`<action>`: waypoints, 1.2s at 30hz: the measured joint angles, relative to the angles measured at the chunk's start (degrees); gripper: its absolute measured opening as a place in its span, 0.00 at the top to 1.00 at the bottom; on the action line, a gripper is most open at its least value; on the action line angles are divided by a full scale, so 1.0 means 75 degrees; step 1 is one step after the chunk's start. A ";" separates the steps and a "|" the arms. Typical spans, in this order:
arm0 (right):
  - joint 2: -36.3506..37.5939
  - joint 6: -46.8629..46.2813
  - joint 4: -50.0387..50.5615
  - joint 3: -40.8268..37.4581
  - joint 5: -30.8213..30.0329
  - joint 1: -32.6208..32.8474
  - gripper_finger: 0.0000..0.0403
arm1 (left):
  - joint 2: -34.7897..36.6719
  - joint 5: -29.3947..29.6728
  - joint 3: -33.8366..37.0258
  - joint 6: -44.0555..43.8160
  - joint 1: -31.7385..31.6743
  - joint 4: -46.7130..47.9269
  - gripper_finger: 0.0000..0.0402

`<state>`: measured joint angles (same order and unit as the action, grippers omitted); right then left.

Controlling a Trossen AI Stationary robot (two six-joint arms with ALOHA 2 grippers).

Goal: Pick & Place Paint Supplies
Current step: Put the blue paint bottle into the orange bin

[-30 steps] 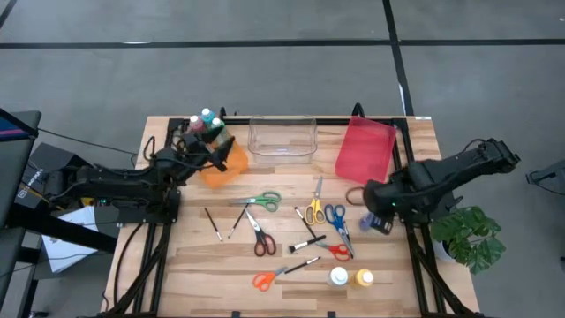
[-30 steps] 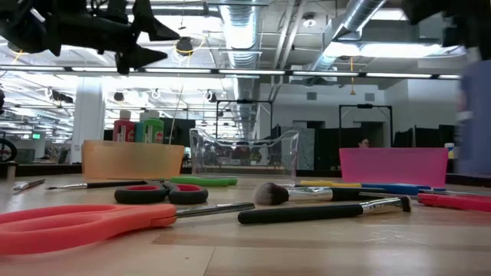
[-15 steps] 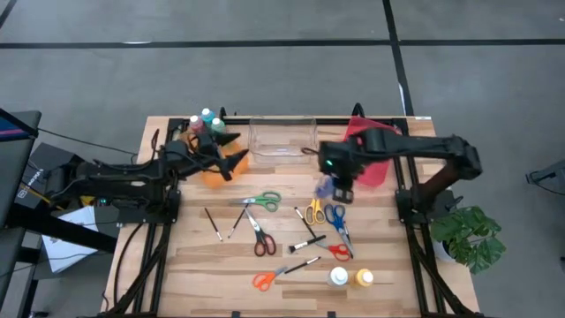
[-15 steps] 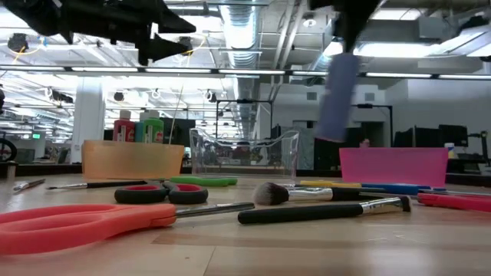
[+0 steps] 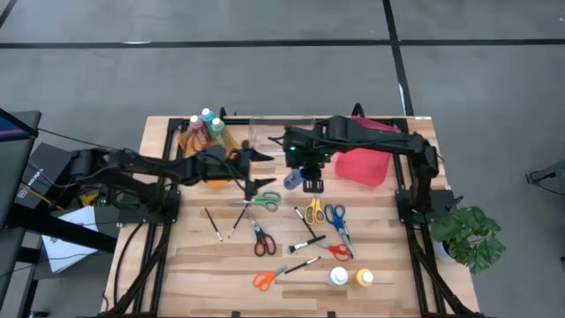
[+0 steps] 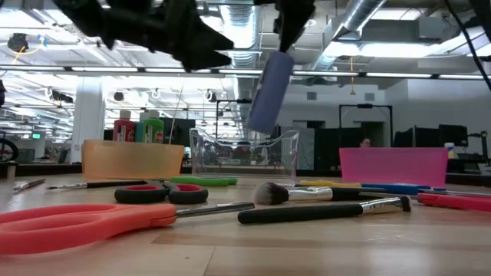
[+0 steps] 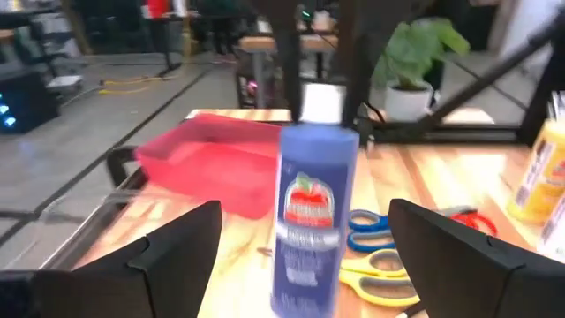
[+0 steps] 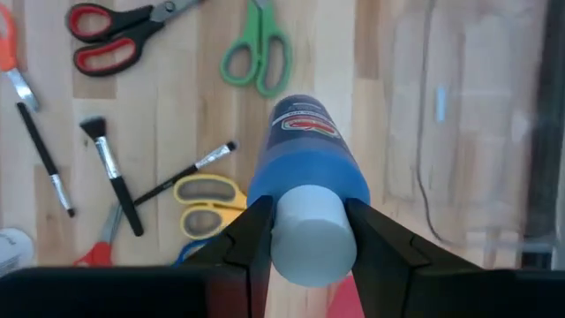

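My right gripper hangs over the table in front of the clear bin, shut on a blue paint bottle. My left gripper is open, just left of that bottle and level with it. In the left wrist view the bottle stands ahead between the spread fingers, apart from them. Scissors with green, yellow and blue handles lie flat on the table with thin brushes. White and yellow bottles stand near the near edge. My right gripper holds the blue bottle by its white cap, pinched between the two fingers, which come from above pointing down. The bottle hangs below the fingers, lifted clear of the table and slightly tilted in the low view.
The orange bin at the far left holds several bottles. The red bin lies at the far right. Red and orange scissors and a makeup-style brush lie toward the near edge.
My right arm has swung from the table's right edge toward the left, carrying the blue bottle from beside the red bin to a spot in front of the clear bin. My left gripper has moved right, from the orange bin toward the bottle, staying open.
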<state>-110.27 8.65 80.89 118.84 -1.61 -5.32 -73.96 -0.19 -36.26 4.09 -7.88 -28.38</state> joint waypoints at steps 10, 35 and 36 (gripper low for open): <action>-0.0295 0.0339 0.0156 0.0318 0.0071 0.0199 0.72 | -0.1764 -0.1616 -0.1345 0.0398 0.0000 0.0007 0.20; -0.0260 0.0453 0.0053 0.0315 0.0105 0.0321 0.72 | -0.2567 -0.1980 -0.2248 0.0392 -0.0006 0.0400 0.45; -0.0260 0.0451 0.0052 0.0315 0.0103 0.0322 0.72 | -0.2567 -0.1984 -0.2249 0.0392 -0.0006 0.0409 0.46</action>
<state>-112.22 12.03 81.28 121.21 -0.83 -2.91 -93.21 -15.07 -53.12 7.03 -7.92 -25.31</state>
